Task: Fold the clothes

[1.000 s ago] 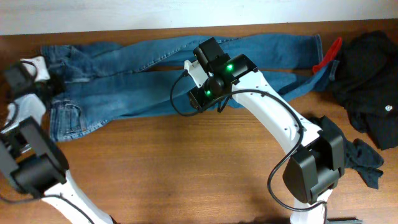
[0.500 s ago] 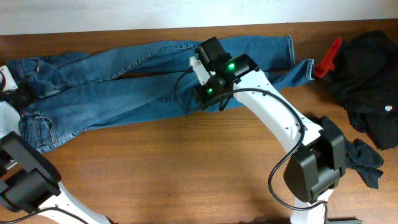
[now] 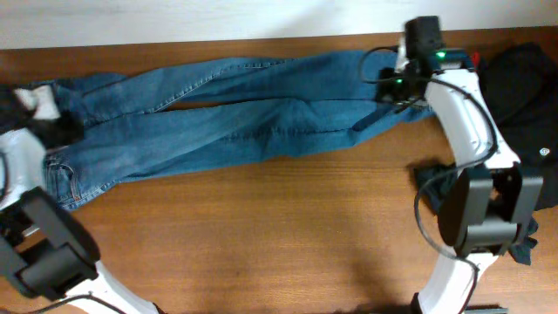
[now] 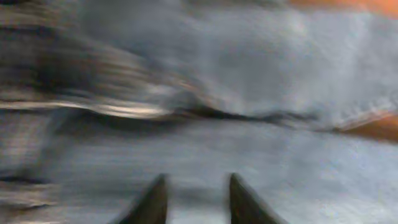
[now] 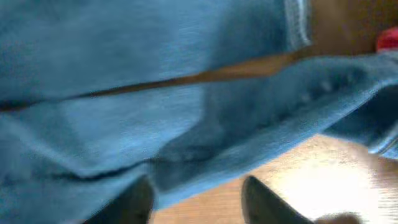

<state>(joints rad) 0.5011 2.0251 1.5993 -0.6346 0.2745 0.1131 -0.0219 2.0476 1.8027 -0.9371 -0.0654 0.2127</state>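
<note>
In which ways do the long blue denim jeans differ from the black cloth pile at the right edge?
The long blue denim jeans lie stretched out lengthwise; the black cloth pile is bunched up. The jeans are faded blue, the pile black. The jeans cover more area. Both rest on the brown wooden table.

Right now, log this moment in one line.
jeans: spread, unfolded | left gripper: at waistband end | right gripper: open, near leg ends

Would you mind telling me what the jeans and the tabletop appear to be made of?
The jeans look like matte, faded blue denim, judging by stitched seams. The table seems wood or wood-look laminate: brown grain, slight sheen.
</note>
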